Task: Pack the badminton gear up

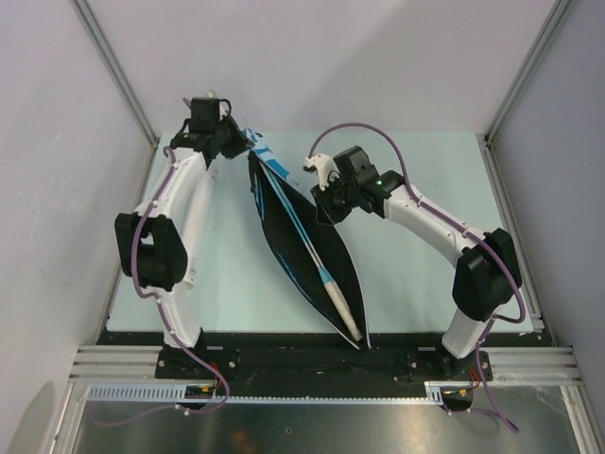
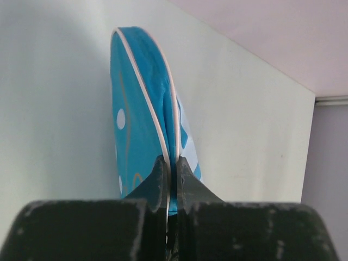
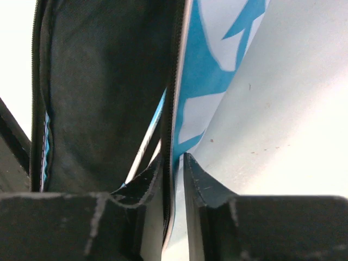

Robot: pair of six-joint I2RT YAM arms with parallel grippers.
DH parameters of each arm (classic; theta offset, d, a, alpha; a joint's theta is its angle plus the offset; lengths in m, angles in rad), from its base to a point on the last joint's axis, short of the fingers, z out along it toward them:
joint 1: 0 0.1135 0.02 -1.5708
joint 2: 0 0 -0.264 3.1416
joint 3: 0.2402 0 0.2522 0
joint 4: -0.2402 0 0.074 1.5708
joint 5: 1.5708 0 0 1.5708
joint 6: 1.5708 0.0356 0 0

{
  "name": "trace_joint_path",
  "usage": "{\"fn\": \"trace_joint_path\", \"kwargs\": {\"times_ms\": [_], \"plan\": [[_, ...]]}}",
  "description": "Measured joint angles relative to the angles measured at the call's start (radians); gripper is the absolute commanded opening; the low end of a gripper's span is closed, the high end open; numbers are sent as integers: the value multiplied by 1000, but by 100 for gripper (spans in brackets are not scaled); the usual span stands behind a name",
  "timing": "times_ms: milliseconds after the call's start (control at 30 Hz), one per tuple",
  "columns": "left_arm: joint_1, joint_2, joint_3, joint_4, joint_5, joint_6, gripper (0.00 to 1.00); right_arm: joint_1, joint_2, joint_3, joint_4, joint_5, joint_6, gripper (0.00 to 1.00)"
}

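Where its two dark fingers press together, the left pincer (image 2: 169, 163) is clamped on the rounded far end of the long blue fabric racket bag with white piping and black lining (image 2: 136, 109). The right pincer (image 3: 173, 160) is slightly open at the bag, one finger inside against the black lining and the other outside on the blue-and-white printed panel, straddling the zipped edge partway along its right side.

Beneath both lies the pale green counter (image 1: 416, 284), shut in by plain white wall panels (image 1: 331, 57) and slanting aluminium frame posts (image 1: 113, 66).

The bag gapes open between the two arms and runs diagonally from the far left down to the counter's near edge. Inside it rests a light-blue racket with a white handle (image 1: 342, 307), the handle pointing to the near end, well apart from either pincer.
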Motion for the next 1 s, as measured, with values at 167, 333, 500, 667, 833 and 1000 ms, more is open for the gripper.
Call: {"fn": "trace_joint_path", "kwargs": {"times_ms": [167, 333, 500, 667, 833, 1000], "plan": [[13, -84, -112, 5, -5, -7, 0, 8, 0, 3, 73, 30, 219, 54], [14, -182, -212, -7, 11, -28, 0, 13, 3, 8, 227, 51, 513, 55], [14, -238, -259, -18, 52, -47, 0, 22, 67, 76, 420, 34, 740, 51], [14, -257, -290, -12, 74, -57, 0, 45, 168, 145, 558, 6, 859, 26], [14, -260, -301, -5, 100, -71, 0, 61, 247, 168, 650, -32, 929, 7], [15, -269, -318, 2, 114, -72, 0, 65, 273, 168, 694, -59, 956, 8]]}}
